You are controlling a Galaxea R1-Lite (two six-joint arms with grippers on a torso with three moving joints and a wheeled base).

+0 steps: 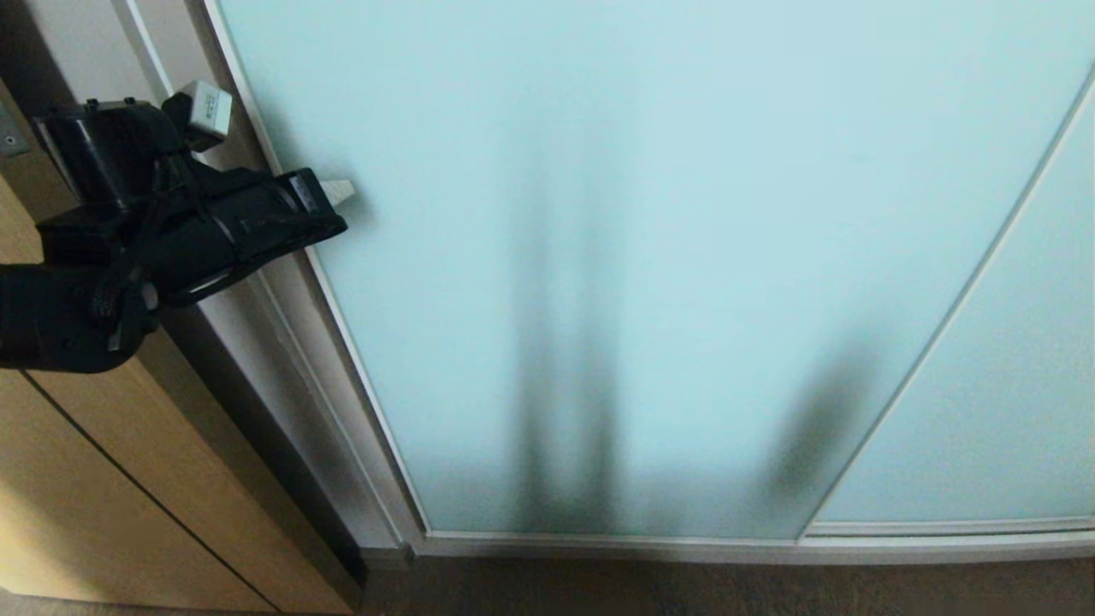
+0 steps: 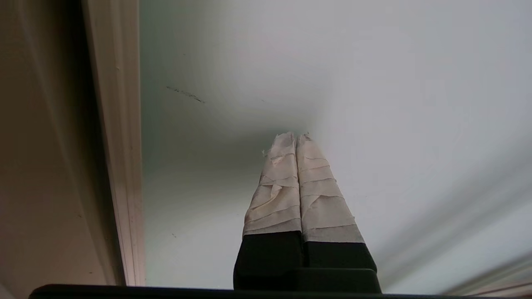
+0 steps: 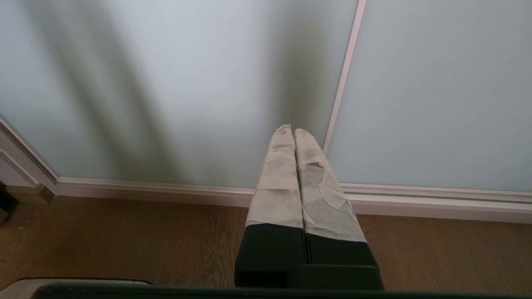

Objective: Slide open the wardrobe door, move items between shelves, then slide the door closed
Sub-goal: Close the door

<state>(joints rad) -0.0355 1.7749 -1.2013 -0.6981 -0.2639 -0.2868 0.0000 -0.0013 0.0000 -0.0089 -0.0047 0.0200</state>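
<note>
Head view, upper left: the left gripper, clenched empty, presses its tips on the sliding wardrobe door beside its frame, apparently to slide it; the right gripper hangs clenched, idle.

You see a light wooden cabinet front on the left, with a thin dark seam running across it. Below lies a brown wood-grain floor. Soft light throws long dim shadows over the pale surfaces ahead.
</note>
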